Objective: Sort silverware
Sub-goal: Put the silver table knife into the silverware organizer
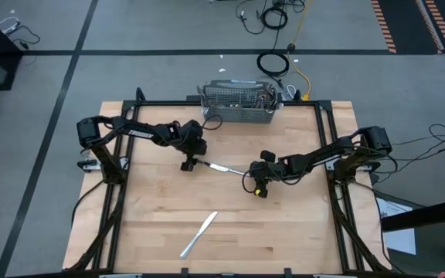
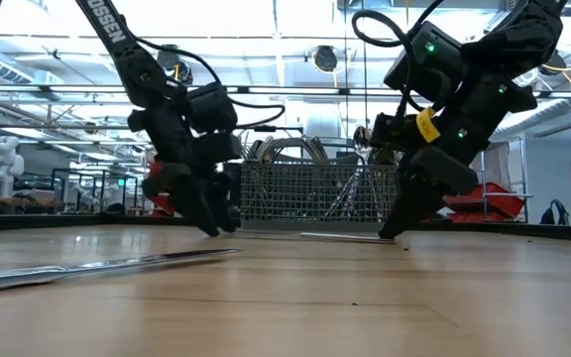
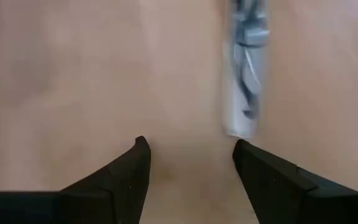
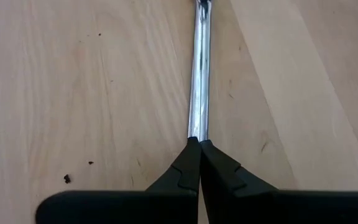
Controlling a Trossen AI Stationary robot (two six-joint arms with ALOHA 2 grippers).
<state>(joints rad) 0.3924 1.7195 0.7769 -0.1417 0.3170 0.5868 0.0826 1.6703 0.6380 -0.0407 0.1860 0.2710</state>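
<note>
A slim silver utensil (image 1: 226,167) lies mid-table between my two grippers. My right gripper (image 4: 199,142) is shut on its right-hand end. My left gripper (image 3: 188,155) stands open just off its other end (image 3: 244,112), and that end lies beyond the fingertips, outside the gap. In the high view the left gripper (image 1: 188,165) is to the utensil's left and the right gripper (image 1: 248,176) to its right. A table knife (image 1: 199,234) lies flat on the wood near the front edge, touched by neither gripper. My right gripper pinches the utensil's slim end (image 4: 197,132) between its two fingertips (image 4: 190,155). The fingers slant down from the table's right side and lie in line with the utensil. The utensil runs straight away from them, about level and low over the wood (image 2: 345,236).
A grey wire-mesh basket (image 1: 238,106) with more silverware in it stands at the table's far edge, behind both arms. The knife (image 2: 97,268) lies in the near part of the table, with open wood around it.
</note>
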